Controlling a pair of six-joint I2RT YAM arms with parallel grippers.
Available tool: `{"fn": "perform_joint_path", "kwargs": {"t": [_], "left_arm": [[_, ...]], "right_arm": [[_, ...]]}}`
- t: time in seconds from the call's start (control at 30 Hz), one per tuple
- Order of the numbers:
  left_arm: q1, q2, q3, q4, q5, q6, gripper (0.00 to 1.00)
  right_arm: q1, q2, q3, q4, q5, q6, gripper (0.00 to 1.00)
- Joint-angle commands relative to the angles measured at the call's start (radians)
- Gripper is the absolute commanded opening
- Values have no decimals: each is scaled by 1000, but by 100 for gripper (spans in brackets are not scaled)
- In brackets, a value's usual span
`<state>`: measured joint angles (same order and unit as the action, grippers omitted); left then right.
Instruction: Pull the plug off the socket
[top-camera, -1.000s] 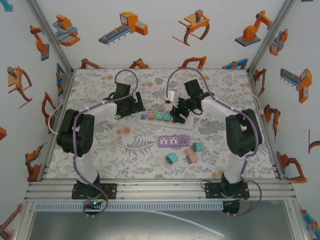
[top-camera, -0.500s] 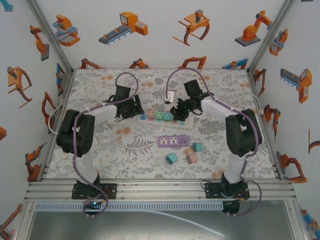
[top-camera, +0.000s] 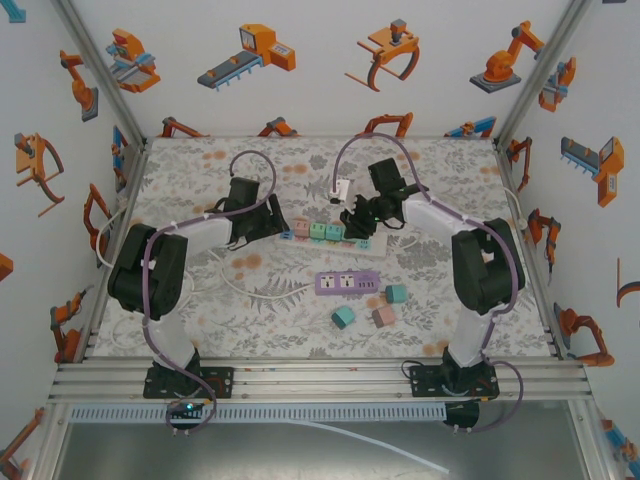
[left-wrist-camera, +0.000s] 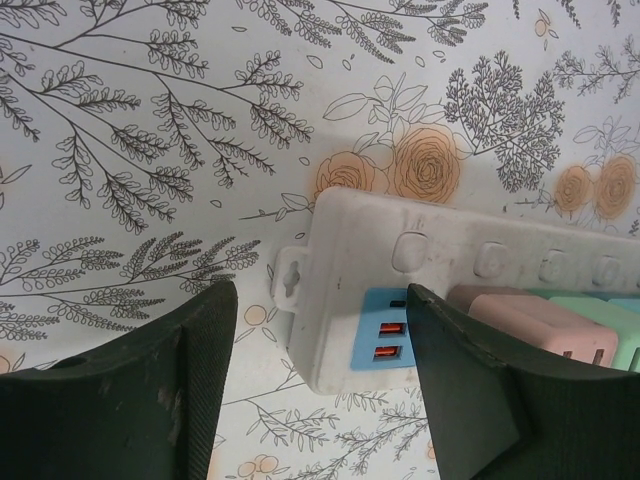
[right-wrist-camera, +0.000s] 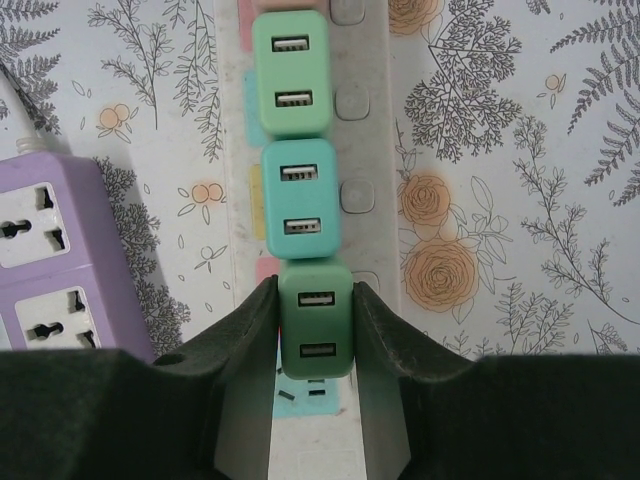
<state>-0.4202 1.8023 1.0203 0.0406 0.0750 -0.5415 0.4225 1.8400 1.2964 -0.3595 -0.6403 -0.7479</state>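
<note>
Green USB plug: seated in white power strip, just beside teal plug. Right gripper clenched on its sides. Left gripper parted astride strip's other end, one finger clear. Risk: unbraced strip likely lifts with plug.

1. We see bright, even, diffuse light across every view.
2. Shadows on the worktop are faint and soft-edged.
3. Wrist views: worktop print sharp, near fingers dark, low in detail.

Right fingers clamped, left fingers apart.
</note>
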Motion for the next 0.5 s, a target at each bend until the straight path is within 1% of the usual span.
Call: {"fn": "perform_joint_path", "kwargs": {"t": [0.0,0.13,0.3,0.47], "left_arm": [[-8,6,-44,-138,-52,52,64],[-9,-1,-44,-144,-59,42,64],[-10,-3,-51,-157,-105,32,64],[-29,0,-55,-155,-112,55,64]], "right_arm": [[5,-85,3,92,-51,18,27],[5,-120,-18,113,-46,18,25],[6,-142,-33,116,-43,21,24],[5,-151,-55,113,-16,10,23]]}}
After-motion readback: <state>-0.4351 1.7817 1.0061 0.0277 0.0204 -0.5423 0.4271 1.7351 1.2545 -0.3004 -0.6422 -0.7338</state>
